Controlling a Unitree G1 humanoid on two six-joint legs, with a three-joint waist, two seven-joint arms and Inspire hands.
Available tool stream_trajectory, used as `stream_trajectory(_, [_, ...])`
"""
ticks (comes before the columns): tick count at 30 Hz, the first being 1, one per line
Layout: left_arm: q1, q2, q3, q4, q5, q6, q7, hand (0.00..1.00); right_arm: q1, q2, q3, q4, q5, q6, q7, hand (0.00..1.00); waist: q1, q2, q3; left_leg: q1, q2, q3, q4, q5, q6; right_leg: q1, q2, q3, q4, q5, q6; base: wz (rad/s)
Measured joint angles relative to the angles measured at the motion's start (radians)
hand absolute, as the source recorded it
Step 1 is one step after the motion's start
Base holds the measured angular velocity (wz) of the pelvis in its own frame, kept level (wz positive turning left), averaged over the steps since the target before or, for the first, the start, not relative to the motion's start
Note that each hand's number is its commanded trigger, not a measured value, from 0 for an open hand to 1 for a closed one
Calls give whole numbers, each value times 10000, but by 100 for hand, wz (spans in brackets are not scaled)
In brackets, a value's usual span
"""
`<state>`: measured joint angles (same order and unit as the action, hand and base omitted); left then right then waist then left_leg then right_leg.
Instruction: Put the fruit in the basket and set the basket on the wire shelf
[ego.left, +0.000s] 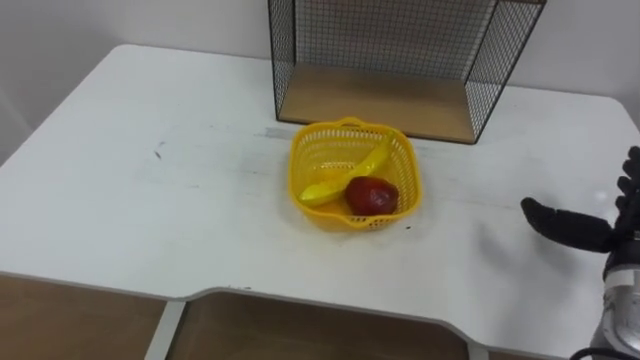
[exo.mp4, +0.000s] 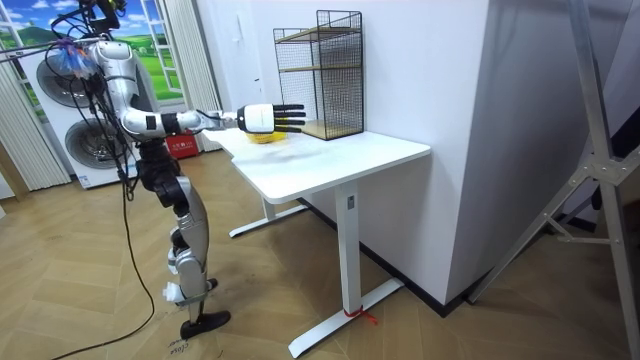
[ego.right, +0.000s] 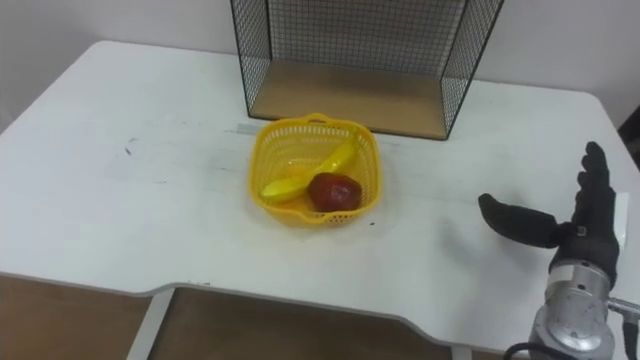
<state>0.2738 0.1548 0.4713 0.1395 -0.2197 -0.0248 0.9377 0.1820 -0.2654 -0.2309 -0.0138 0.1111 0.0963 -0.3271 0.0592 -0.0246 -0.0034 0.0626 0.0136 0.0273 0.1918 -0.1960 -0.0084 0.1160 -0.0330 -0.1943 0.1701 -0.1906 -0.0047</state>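
Observation:
A yellow plastic basket (ego.left: 400, 160) (ego.right: 268, 155) stands on the white table (ego.left: 150, 190), just in front of the black wire shelf (ego.left: 385, 60) (ego.right: 350, 55). Inside it lie a yellow banana (ego.left: 350, 175) (ego.right: 305, 172) and a red apple (ego.left: 372, 196) (ego.right: 333, 192). My right hand (ego.left: 585, 225) (ego.right: 560, 222) hovers over the table's right part, well to the right of the basket, fingers straight and thumb spread, holding nothing. In the room view the basket (exo.mp4: 262, 138) is partly hidden behind that outstretched hand (exo.mp4: 268, 118).
The wire shelf (exo.mp4: 322, 75) has a wooden floor board (ego.left: 380, 103) and a second level above. The table's front edge (ego.left: 300, 300) runs close below the basket. A white wall stands behind the table; washing machines (exo.mp4: 75, 120) stand behind me.

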Motion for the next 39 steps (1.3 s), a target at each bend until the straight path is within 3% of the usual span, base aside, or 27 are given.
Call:
stream_trajectory(7, [-10, -87, -135, -2120, 648, -256, -106, 0, 27, 159, 27, 10, 148, -477, 43, 0, -26, -2, -15, -55, -17, 6, 53, 3, 5, -111, -3, 0, -16, 6, 13, 0])
stream_trajectory(11, [-242, -102, -626, -2953, 603, -511, -715, 0, 26, 295, 119, 0, 357, -547, 542, 0, -29, 23, -19, -80, -23, -42, 70, 3, 5, -93, -4, -62, -7, 6, 13, 3])
stream_trajectory(16, [-511, -100, -1698, -2963, 391, -680, -1829, 0, 22, 337, 327, -138, 858, -653, 942, 0, -33, 125, 65, -40, -35, -1, 79, 1, 7, -36, -15, -16, -8, 8, 16, 0])
stream_trajectory(21, [-554, -113, -3096, -2738, -1472, -641, -3636, 0, -6, 473, 1114, -109, 1638, -747, 1471, 0, -267, 135, 82, -118, -35, -6, 108, 4, 10, -102, -11, -6, -6, 7, 19, 0])
stream_trajectory(27, [-759, -157, -4025, -2005, -2629, -453, -5729, 0, -50, 946, 1328, 4, 2604, -746, 2143, 0, -358, 145, 98, -163, -30, 120, 115, 8, 17, -194, -9, 149, 5, 13, 27, -7])
stream_trajectory(31, [-774, -263, -4334, -1985, -2835, -450, -6711, 0, -79, 1102, 1398, 13, 3061, -746, 2555, 0, -458, 149, 104, -133, -25, 126, 77, 9, 17, -188, -4, 167, -3, 13, 27, 0])
stream_trajectory(33, [-778, -264, -4499, -1986, -2977, -366, -7144, 0, -234, 1257, 1587, 128, 3519, -746, 2687, 0, -576, 150, 153, -82, -19, 142, 67, 9, 17, -157, 0, 177, -3, 13, 27, 0])
stream_trajectory(39, [-869, -300, -4665, -1933, -3010, -190, -7783, 0, -450, 1395, 2080, 409, 4460, -745, 3115, 0, -591, 92, 210, -43, 5, 228, 67, 8, 17, -170, 20, 288, 46, 15, 26, -4])
